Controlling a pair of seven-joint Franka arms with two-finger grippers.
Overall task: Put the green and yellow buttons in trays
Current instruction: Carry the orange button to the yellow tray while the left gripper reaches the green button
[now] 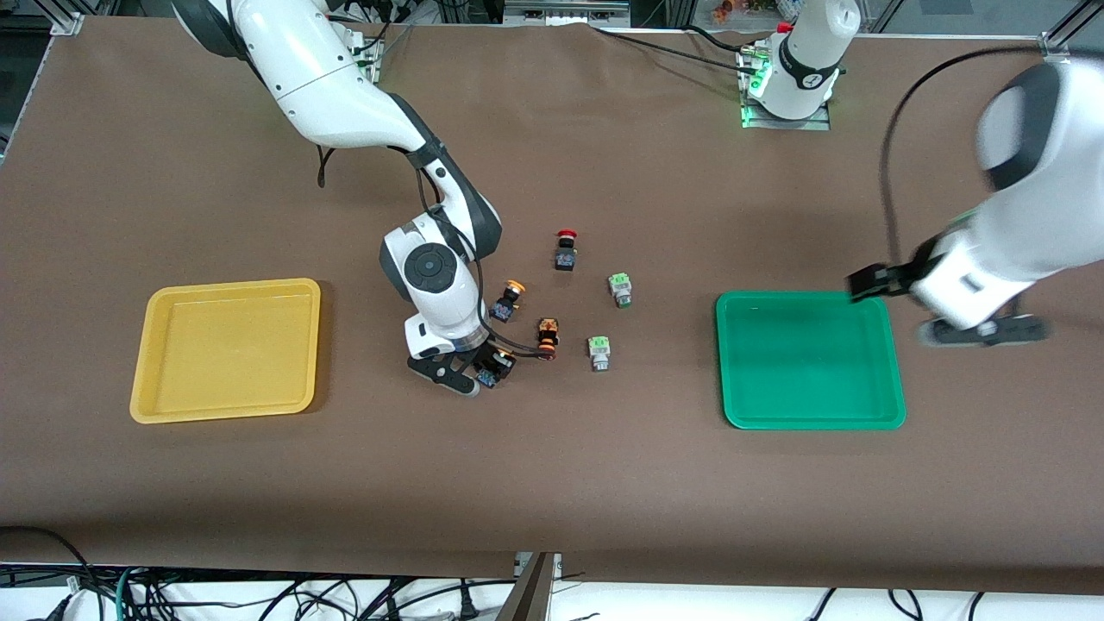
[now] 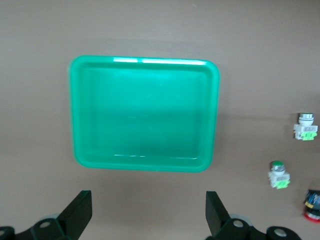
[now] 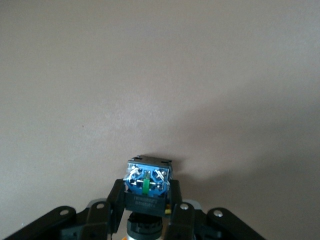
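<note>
My right gripper (image 1: 476, 371) is shut on a button (image 1: 489, 369) with a black-blue body (image 3: 147, 182), low over the table between the yellow tray (image 1: 155, 345) and the other buttons. Its cap is hidden. A yellow-capped button (image 1: 509, 301) lies close by, farther from the front camera. Two green-capped buttons (image 1: 619, 289) (image 1: 599, 352) lie toward the green tray (image 1: 893, 362), and they also show in the left wrist view (image 2: 306, 127) (image 2: 278, 176). My left gripper (image 1: 983, 332) hangs open and empty beside the green tray (image 2: 145, 60).
A red-capped button with an orange-black body (image 1: 548, 336) lies beside my right gripper. A red-capped button with a black body (image 1: 566, 250) lies farther from the front camera. Both trays hold nothing.
</note>
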